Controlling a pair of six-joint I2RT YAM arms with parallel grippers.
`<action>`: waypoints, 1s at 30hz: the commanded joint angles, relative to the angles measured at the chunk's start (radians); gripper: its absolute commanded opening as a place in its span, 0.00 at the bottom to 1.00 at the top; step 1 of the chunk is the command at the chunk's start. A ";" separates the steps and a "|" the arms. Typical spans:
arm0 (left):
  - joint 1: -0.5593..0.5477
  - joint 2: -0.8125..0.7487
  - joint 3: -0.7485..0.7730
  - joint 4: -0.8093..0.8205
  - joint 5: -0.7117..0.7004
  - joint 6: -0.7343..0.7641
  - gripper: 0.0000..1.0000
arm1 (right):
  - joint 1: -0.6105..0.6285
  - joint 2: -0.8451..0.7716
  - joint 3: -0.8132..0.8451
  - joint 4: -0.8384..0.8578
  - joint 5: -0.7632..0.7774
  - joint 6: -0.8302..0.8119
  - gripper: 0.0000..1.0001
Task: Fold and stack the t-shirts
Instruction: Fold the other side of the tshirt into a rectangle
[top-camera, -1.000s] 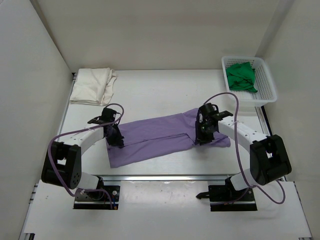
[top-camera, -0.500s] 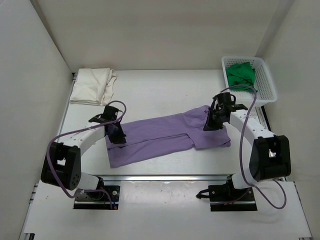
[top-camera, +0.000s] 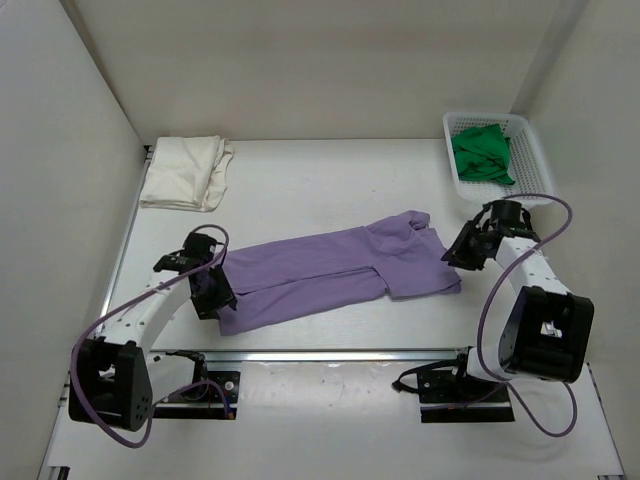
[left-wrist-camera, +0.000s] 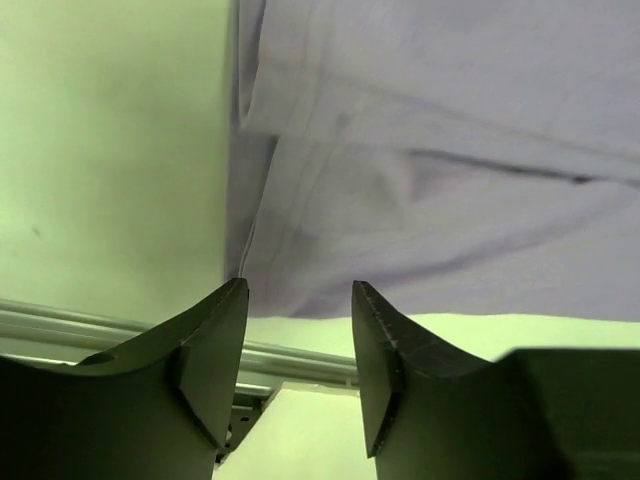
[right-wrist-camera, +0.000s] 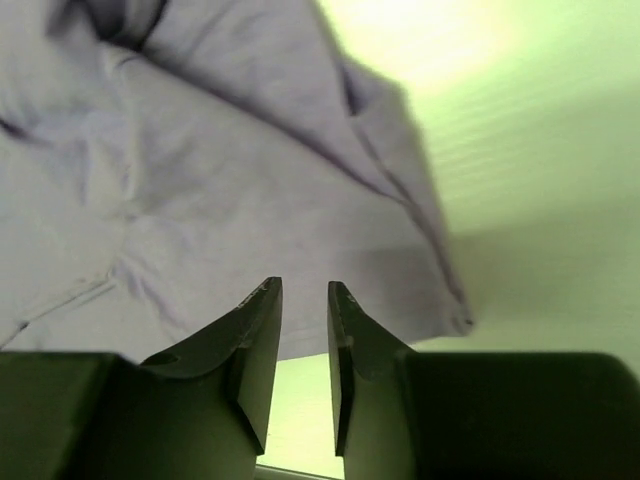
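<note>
Both arms have drawn back from the lavender t-shirt (top-camera: 330, 275). The left end effector (top-camera: 207, 293), which sat on the cloth near its left end a second ago, is now at the shirt's left edge by the near corner. The right end effector (top-camera: 463, 250) has swung off the cloth to just beside the shirt's right edge.

The shirt lies lengthwise across the middle of the desk (top-camera: 320, 180), partly folded. In the left wrist view the fingers (left-wrist-camera: 215, 330) stand moderately apart with nothing between them, and the shirt's edge lies just beyond. The right fingers (right-wrist-camera: 255, 330) stand a narrow gap apart, also empty.

The cream-white t-shirt (top-camera: 185, 172) lies folded at the far-left corner. The green t-shirt (top-camera: 482, 155) sits crumpled in the white basket (top-camera: 541, 165) at far right.
</note>
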 joint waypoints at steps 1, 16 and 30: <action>0.003 -0.021 -0.057 -0.049 0.002 -0.058 0.58 | -0.071 -0.019 -0.039 0.049 -0.068 0.012 0.23; 0.094 0.053 -0.179 0.000 0.024 -0.132 0.67 | -0.258 -0.042 -0.133 0.021 -0.040 0.007 0.38; 0.091 0.077 -0.138 0.148 0.102 -0.153 0.00 | -0.335 0.038 -0.269 0.213 -0.236 0.122 0.35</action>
